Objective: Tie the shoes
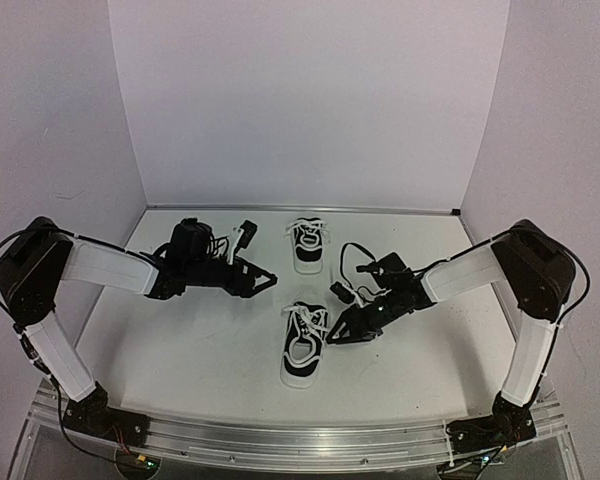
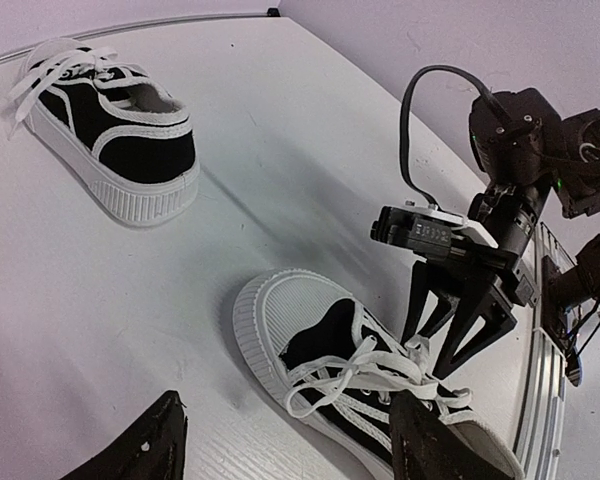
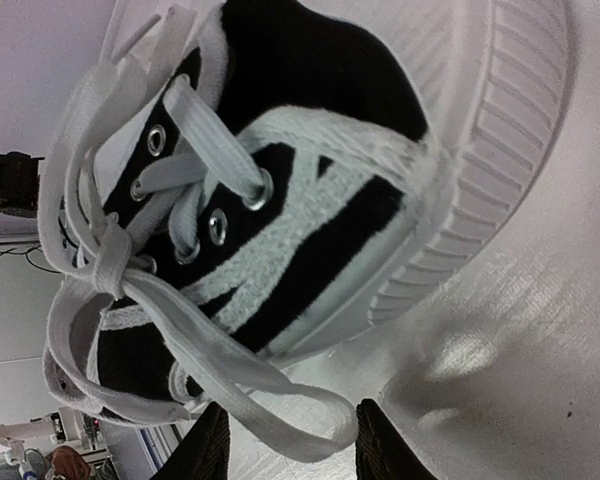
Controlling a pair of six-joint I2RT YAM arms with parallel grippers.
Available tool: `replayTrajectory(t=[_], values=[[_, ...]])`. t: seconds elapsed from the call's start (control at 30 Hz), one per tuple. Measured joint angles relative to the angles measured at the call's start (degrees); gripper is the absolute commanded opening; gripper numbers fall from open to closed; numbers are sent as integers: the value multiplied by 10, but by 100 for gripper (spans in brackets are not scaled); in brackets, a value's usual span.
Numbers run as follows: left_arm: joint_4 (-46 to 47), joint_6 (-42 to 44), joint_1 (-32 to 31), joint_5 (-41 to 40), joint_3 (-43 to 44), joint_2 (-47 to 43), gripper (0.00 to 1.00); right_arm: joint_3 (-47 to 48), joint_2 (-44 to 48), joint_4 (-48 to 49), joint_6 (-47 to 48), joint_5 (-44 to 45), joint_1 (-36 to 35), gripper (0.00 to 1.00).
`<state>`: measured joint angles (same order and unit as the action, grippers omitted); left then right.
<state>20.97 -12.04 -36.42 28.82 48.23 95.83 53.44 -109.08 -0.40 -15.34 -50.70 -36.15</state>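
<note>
From above, a bare white table (image 1: 180,350) sits boxed in by pale lilac walls (image 1: 310,100), with a metal rail (image 1: 300,440) along its near edge. The far shoe (image 1: 307,243) lies mid-table and the near shoe (image 1: 302,343) lies in line in front of it, well apart. The left gripper (image 1: 265,282) hangs open to the left, between the two. The right gripper (image 1: 335,335) is at the near shoe's laces. The left wrist view shows that gripper's fingers (image 2: 150,445) spread wide, holding nothing. In the right wrist view, a lace loop (image 3: 280,428) lies between parted fingers (image 3: 208,448); whether they touch it is unclear.
</note>
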Motion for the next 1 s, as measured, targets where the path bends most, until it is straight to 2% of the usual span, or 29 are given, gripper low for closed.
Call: replayTrajectory(t=[0.23,0.47,0.7,1.0], values=[[11,-3,2,3,0,13,68,35,-19,-7,31,7,-11,37],[17,-23,10,28,1,49,64,59,-20,-46,72,19,-17,15],[24,-42,13,53,1,59,64,63,-8,-71,92,44,-20,0],[68,-77,17,87,1,84,61,63,-3,-116,96,120,-23,0]])
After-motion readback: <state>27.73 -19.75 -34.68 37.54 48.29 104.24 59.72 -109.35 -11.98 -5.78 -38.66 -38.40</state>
